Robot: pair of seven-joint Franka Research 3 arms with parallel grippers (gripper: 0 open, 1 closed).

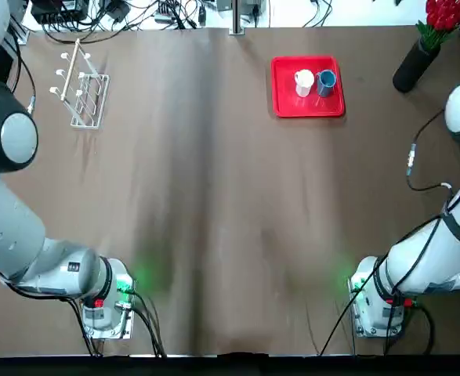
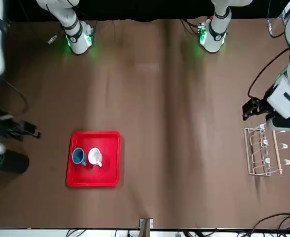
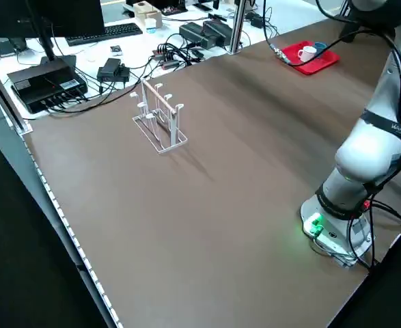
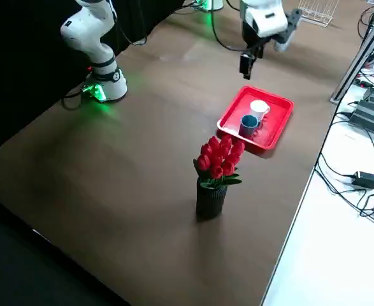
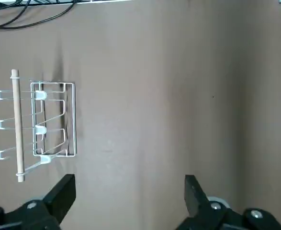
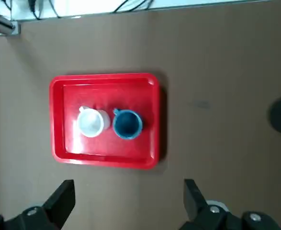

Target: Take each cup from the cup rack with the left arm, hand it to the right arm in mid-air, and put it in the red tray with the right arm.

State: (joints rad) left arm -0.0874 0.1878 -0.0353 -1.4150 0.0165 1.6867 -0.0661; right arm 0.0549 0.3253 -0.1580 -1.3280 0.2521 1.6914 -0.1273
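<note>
Both pincers spread, empty. White cup (image 1: 303,81) and blue cup (image 1: 326,81), near the middle of the red tray (image 1: 283,98), look light, rigid; grip rims.

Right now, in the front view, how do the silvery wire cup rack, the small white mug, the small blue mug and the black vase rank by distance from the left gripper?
From the left gripper:
1. Silvery wire cup rack, just beside it.
2. Small white mug, in the red tray.
3. Small blue mug, next to it.
4. Black vase, beyond the tray.
</note>
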